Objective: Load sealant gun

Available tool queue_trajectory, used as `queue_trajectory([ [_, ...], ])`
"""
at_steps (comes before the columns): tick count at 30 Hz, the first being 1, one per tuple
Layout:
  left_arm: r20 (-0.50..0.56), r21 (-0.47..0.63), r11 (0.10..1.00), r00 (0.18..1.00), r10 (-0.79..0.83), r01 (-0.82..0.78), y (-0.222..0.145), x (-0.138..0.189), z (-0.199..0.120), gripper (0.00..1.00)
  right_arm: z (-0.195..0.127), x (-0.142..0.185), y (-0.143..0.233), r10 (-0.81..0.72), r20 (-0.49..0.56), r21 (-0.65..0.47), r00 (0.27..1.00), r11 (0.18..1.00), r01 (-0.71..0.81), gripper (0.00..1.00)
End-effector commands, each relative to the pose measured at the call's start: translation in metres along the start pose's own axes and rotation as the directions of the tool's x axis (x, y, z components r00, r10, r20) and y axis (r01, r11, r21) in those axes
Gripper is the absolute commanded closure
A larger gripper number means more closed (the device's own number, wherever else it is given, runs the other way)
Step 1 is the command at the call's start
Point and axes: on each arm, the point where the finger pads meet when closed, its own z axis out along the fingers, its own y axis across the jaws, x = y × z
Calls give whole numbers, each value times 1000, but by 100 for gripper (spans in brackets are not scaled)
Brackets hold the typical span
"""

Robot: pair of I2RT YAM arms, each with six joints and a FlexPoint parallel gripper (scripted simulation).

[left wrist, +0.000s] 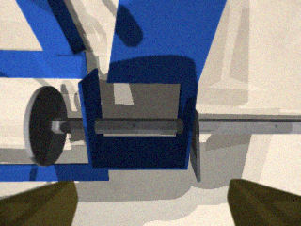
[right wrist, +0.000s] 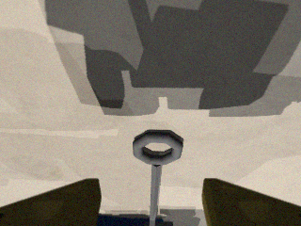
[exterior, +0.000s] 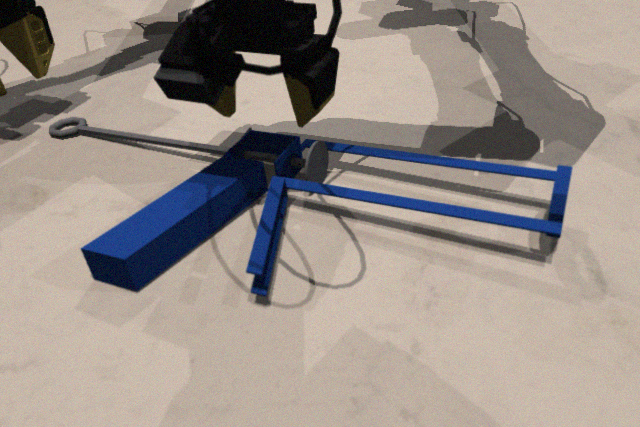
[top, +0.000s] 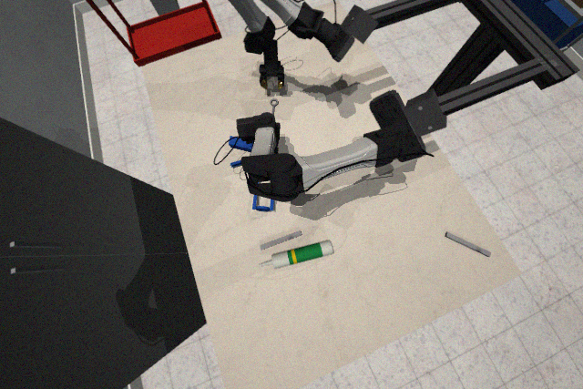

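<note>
Beige tabletop [top: 376, 291] [exterior: 392, 360], one cartridge [top: 308, 253], two pincers

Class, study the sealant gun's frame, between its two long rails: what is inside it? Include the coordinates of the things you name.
Near the handle, the plunger's round disc [exterior: 316, 161] [left wrist: 45, 125] stands between the rails. Ahead of it, only tabletop and shadows show; no cartridge. The front ring's inner face is partly hidden.
</note>
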Motion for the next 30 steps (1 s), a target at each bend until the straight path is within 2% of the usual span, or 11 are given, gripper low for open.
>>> queue_trajectory([
  [1, 35, 18, 999, 999, 32, -33, -21, -9, -19, 23, 3, -1, -9, 23, -6, 24, 1000, 999, -23, 48],
  [6, 46, 27, 999, 999, 20, -21, -19, -14, -23, 23, 3, -1, -9, 23, -6, 24, 1000, 999, -23, 48],
  [7, 39, 20, 1000, 999, 12, -13, -15, -14, -20, 1, 3, -1, -9, 23, -6, 24, 1000, 999, -23, 48],
  [16, 27, 18, 1000, 999, 19, -19, -13, -8, -16, 1, 3, -1, -9, 23, -6, 24, 1000, 999, -23, 48],
  [26, -19, 26, 999, 999, 31, -30, 36, -1, -2, 1, 3, -1, -9, 23, -6, 24, 1000, 999, -23, 48],
  [28, -5, 27, 999, 1000, 22, -22, 27, -7, -7, 1, 3, -1, -9, 23, -6, 24, 1000, 999, -23, 48],
  [30, -10, 25, 999, 999, 46, -46, 14, 0, -10, 1, 3, -1, -9, 23, -6, 24, 1000, 999, -23, 48],
])
